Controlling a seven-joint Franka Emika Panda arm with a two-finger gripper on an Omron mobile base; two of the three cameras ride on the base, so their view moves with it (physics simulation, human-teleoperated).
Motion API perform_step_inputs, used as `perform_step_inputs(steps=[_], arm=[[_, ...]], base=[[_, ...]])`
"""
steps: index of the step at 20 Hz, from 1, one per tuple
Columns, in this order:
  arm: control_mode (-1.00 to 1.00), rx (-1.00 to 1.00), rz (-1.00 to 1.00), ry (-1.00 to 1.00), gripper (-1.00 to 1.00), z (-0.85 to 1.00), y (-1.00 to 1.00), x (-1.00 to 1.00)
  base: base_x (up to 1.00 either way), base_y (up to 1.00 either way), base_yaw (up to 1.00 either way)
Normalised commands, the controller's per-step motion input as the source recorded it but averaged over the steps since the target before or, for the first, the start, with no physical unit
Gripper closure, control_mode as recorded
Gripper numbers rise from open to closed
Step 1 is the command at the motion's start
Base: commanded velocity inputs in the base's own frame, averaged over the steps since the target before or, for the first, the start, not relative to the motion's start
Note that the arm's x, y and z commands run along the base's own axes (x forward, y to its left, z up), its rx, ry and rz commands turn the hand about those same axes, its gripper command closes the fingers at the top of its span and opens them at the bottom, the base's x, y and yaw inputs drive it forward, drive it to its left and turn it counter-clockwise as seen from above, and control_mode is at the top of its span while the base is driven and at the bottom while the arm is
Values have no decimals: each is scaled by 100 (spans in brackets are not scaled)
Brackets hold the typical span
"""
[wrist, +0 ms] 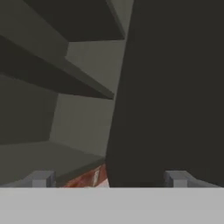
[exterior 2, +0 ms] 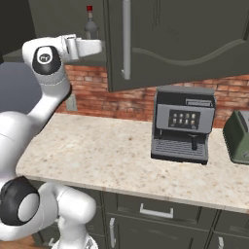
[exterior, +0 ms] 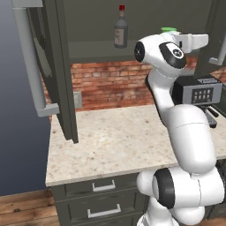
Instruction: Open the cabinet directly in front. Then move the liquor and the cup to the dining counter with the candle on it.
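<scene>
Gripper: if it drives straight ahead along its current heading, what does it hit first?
Probably the cabinet: the open gripper faces a dark panel, seemingly the cabinet's right-hand door or side wall, right of the shelves. Depth is unclear.

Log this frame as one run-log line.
dark grey-green wall cabinet: doors open | red-capped glass liquor bottle: on shelf | bright green cup: behind arm | tool: open, empty, at shelf

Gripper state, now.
Gripper: open, jaws wide apart, holding nothing, up in front of the cabinet.
</scene>
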Motion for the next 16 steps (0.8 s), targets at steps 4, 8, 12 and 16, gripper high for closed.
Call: perform_step_inputs(steps=[4,8,12,16], arm=[[-100,8,-14,-6,-100,11,-74,-67],[-100,13,-13,-12,-100,23,-92,-100],[-100,13,-16,-14,-100,15,-100,-99],[-100,6,-17,-11,-100,0,-100,-68]], base=[[0,0,0],[0,0,0],[0,0,0],[0,0,0]])
